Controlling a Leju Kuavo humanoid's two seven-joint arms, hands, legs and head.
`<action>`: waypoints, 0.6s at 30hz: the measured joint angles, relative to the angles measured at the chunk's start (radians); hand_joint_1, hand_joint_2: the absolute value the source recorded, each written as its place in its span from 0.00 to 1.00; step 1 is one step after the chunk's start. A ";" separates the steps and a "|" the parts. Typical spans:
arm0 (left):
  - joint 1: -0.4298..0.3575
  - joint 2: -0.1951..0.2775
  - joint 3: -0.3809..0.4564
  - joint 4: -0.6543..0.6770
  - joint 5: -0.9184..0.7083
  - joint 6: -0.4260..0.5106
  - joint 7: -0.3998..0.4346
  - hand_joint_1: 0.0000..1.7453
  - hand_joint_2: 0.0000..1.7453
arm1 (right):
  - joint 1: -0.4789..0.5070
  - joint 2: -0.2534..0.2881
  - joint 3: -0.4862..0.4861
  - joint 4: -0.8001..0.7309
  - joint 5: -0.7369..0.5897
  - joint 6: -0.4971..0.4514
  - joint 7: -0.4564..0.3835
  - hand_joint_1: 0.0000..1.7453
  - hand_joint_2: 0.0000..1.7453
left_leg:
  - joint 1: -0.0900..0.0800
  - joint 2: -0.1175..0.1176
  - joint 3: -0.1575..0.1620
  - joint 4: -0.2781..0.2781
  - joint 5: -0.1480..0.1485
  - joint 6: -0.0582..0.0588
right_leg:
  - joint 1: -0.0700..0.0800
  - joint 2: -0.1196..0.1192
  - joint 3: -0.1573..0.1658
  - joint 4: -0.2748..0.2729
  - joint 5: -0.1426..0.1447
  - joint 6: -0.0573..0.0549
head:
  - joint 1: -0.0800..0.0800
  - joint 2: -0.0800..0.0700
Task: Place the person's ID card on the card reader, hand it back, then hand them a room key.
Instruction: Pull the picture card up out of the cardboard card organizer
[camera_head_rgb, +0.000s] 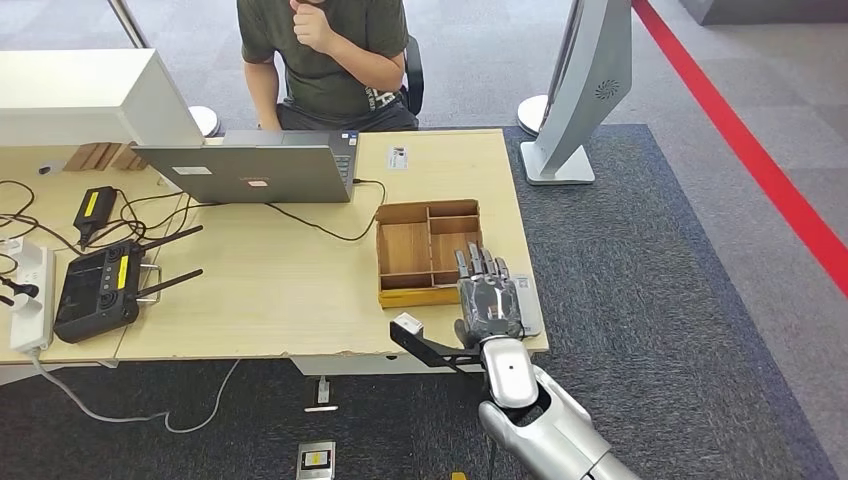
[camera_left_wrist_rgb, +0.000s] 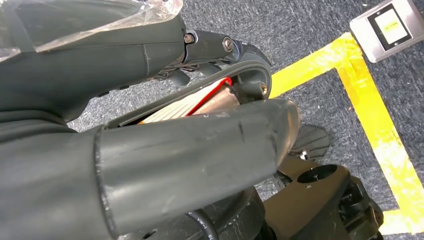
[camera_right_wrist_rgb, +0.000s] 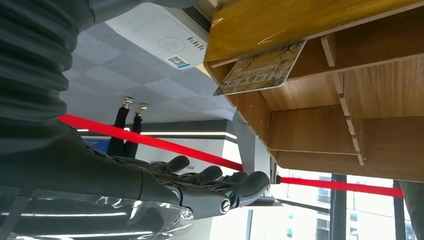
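My right robot hand (camera_head_rgb: 489, 296) is flat and empty, beside the brown wooden tray (camera_head_rgb: 403, 252) holding the patterned card (camera_right_wrist_rgb: 261, 68).

Just past your right fingers (camera_right_wrist_rgb: 220, 192), you see a patterned room key (camera_right_wrist_rgb: 261, 70) leaning tilted inside the wooden tray (camera_right_wrist_rgb: 320, 125); white card reader (camera_right_wrist_rgb: 160, 35) beside it.
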 joint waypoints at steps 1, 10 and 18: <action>0.000 0.000 -0.001 0.000 0.000 -0.002 0.000 0.00 0.00 | -0.001 0.000 -0.001 0.003 0.000 -0.001 -0.001 0.00 1.00 | 0.000 0.000 0.000 0.000 0.000 0.000 | 0.000 0.000 0.000 0.000 0.000 0.000 | 0.000 0.000; -0.001 0.000 -0.008 -0.001 0.004 -0.005 0.002 0.00 0.00 | -0.014 0.004 -0.004 0.034 0.001 -0.017 -0.026 0.00 1.00 | 0.000 0.000 0.000 0.000 0.000 0.000 | 0.000 0.000 0.000 0.000 0.000 0.000 | 0.000 0.000; -0.002 -0.007 -0.009 -0.001 0.004 -0.001 0.003 0.00 0.00 | -0.028 0.018 -0.003 0.063 0.002 -0.021 -0.043 0.00 1.00 | 0.000 0.000 0.000 0.000 0.000 0.000 | 0.000 0.000 0.000 0.000 0.000 0.000 | 0.000 0.000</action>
